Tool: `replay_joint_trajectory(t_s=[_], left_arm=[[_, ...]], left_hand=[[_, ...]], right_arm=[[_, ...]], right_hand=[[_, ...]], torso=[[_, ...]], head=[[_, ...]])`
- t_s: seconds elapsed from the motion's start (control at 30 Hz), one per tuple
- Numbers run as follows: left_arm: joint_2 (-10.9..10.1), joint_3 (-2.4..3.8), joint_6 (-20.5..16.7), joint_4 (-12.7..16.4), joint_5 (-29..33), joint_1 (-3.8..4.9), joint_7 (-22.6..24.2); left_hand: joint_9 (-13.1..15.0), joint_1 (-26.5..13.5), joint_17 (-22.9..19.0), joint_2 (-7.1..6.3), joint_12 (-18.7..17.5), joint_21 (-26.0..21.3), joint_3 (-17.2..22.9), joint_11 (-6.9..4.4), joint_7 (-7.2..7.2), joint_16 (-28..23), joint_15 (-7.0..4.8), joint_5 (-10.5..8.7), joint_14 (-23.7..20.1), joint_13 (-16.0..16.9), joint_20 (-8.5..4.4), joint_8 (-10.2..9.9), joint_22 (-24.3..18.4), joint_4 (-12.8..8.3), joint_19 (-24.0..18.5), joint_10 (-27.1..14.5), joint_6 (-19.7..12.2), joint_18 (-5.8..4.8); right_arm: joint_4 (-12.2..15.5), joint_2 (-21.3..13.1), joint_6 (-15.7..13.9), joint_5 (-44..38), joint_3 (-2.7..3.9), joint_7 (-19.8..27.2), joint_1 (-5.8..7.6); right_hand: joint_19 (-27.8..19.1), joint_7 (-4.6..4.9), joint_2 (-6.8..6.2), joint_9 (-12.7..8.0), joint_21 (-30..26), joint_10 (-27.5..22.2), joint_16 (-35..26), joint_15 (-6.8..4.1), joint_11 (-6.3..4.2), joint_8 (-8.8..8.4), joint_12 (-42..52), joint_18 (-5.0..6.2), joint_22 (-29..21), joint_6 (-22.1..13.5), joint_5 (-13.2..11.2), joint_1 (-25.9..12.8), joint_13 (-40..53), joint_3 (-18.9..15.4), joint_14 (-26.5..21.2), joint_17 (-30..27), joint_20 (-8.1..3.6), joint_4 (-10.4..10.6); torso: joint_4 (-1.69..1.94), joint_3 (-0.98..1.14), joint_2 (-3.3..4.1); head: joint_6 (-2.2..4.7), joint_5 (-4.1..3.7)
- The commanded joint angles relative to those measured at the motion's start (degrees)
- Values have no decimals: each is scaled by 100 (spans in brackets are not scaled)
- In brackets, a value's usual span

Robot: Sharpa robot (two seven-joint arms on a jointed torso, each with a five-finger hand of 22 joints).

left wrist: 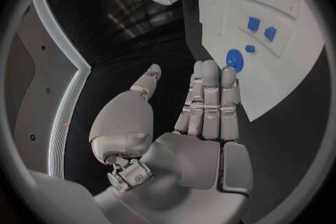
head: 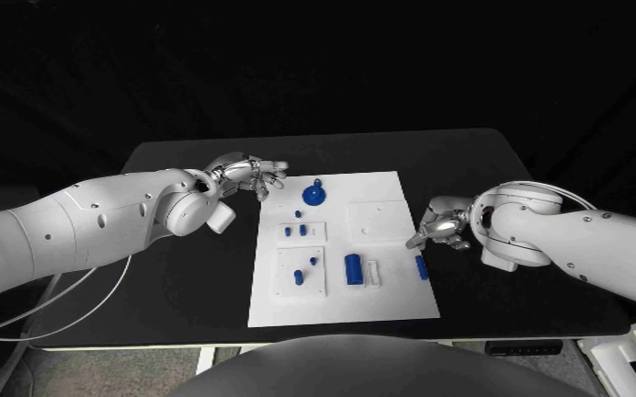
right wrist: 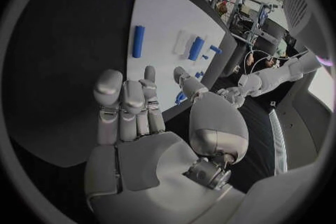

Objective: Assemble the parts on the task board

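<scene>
White and flat, the task board [head: 384,300] is lying in the middle of the black table [head: 173,296], its near edge reaching toward the robot. Both arms are flanking it. The left hand [head: 249,175] is hovering off the board's far left corner with fingers straight and apart, holding nothing; the right hand [head: 441,230] is moving just off the right edge, fingers loosely spread and likewise holding nothing.

On the board, the parts are sitting well apart: a round disc [head: 314,196] near the far end, a thick cylinder [head: 353,268] toward the near middle, a slim rod [head: 422,267] by the right edge, and small pegs [head: 300,277] in the raised left panels.

Judging by position, the right hand is best placed for the rod, and should be coming down squarely over it, closing across its width so it is not rolling away. Dark curtains are surrounding the table.
</scene>
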Motion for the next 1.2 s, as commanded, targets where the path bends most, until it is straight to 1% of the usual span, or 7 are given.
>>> replay_joint_trajectory(t_s=[0.03,0.23,0.33,0.5,0.6,1.0,1.2], left_arm=[[-4,3,44,8,-27,3,33],[-13,3,49,12,-27,3,36],[-17,3,44,11,-27,3,33],[-16,3,60,12,-28,3,37],[-25,3,67,14,-28,3,40],[-21,3,61,6,-28,3,37],[-19,4,66,5,-28,3,33]], left_hand=[[-5,30,6,14,39,-40,9,1,-6,-23,-1,-13,-37,7,-71,38,8,-40,-3,-52,-50,342],[-6,29,6,14,39,-40,8,2,-6,-24,-1,-13,-37,7,-71,38,9,-41,-2,-52,-50,342],[-6,27,6,13,40,-41,7,2,-6,-24,-1,-13,-37,7,-70,38,9,-41,-2,-52,-50,342],[-6,24,7,12,40,-42,5,2,-6,-24,-1,-13,-36,7,-70,39,10,-41,-1,-53,-51,341],[-7,21,7,13,40,-42,4,2,-5,-24,-1,-13,-36,7,-70,39,10,-40,-1,-53,-51,341],[-8,14,7,17,40,-44,2,3,-5,-25,0,-13,-37,7,-69,39,11,-37,0,-54,-52,340],[-8,15,7,23,40,-45,4,2,-5,-26,0,-12,-36,7,-70,39,11,-38,1,-55,-52,340]], right_arm=[[28,-25,75,-320,-11,-199,-35],[-21,-29,141,-491,-39,-364,-120],[-75,-15,195,-576,-67,-423,-176],[-123,-4,228,-695,-86,-452,-297],[-159,22,202,-808,-88,-445,-347],[-211,140,214,-771,-92,-403,-457],[-238,177,209,-742,-97,-403,-483]], right_hand=[[-36,37,0,8,-14,-18,-28,-5,14,16,-25,568,-3,-29,-26,-38,8,-48,-46,-11,-3,5],[-73,50,-74,6,-33,-42,-86,9,27,5,-57,568,-9,-62,-26,-172,8,-61,-88,-39,19,190],[-92,54,-111,6,-42,-51,-97,12,31,1,-74,568,-12,-78,-26,-341,9,-56,-96,-36,25,404],[-104,54,-150,8,-43,-58,-101,11,31,1,-80,568,-10,-87,-26,-377,14,-39,-102,-32,20,479],[-105,55,-152,9,-42,-58,-101,11,31,1,-80,568,-9,-88,-26,-378,14,-38,-102,-31,20,482],[-106,53,-105,17,-28,-55,-100,9,30,9,-76,568,1,-90,-26,-285,25,-14,-102,-24,9,440],[-110,49,76,30,-15,-51,-103,7,25,22,-73,568,10,-94,-25,182,40,149,-99,-17,-9,118]], torso=[[-8,6,4],[9,6,3],[8,4,6],[12,-1,5],[12,-2,5],[9,3,7],[10,-1,3]], head=[[0,-9],[0,-21],[0,-27],[0,-64],[0,-95],[0,-44],[0,-52]])
